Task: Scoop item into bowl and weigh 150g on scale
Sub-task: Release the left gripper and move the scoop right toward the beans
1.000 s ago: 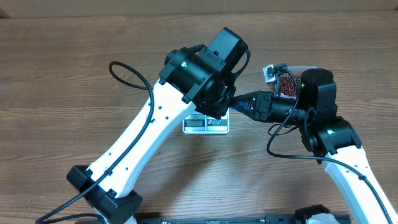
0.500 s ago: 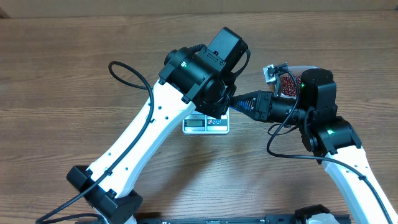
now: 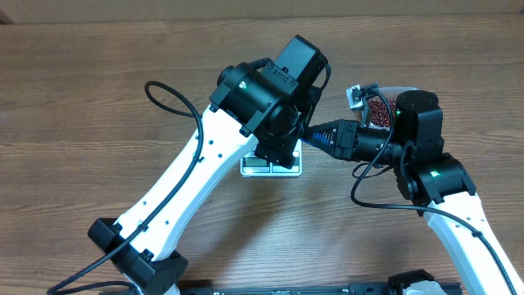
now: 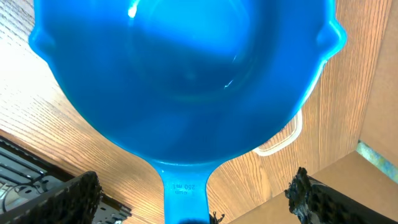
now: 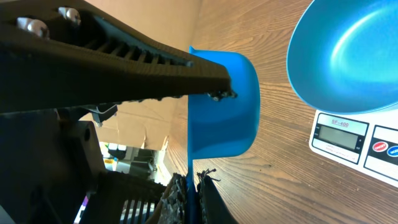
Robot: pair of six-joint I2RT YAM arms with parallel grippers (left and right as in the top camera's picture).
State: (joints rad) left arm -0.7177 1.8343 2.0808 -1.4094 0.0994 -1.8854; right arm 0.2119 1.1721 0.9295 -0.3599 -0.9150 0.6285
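The right claw grips the empty scoop by its handle; the left claw stands wide, holding nothing. The bowl sits on the scale, mid-frame, looking empty. Scooping is due: carry the scoop to the beans, upper right

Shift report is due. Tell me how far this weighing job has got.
Done: the bowl sits on the scale, its visible inside empty. In hand: the right tool is shut on the handle of the empty scoop; the left tool stands open around it. Left: scooping beans from the tub and weighing them out.
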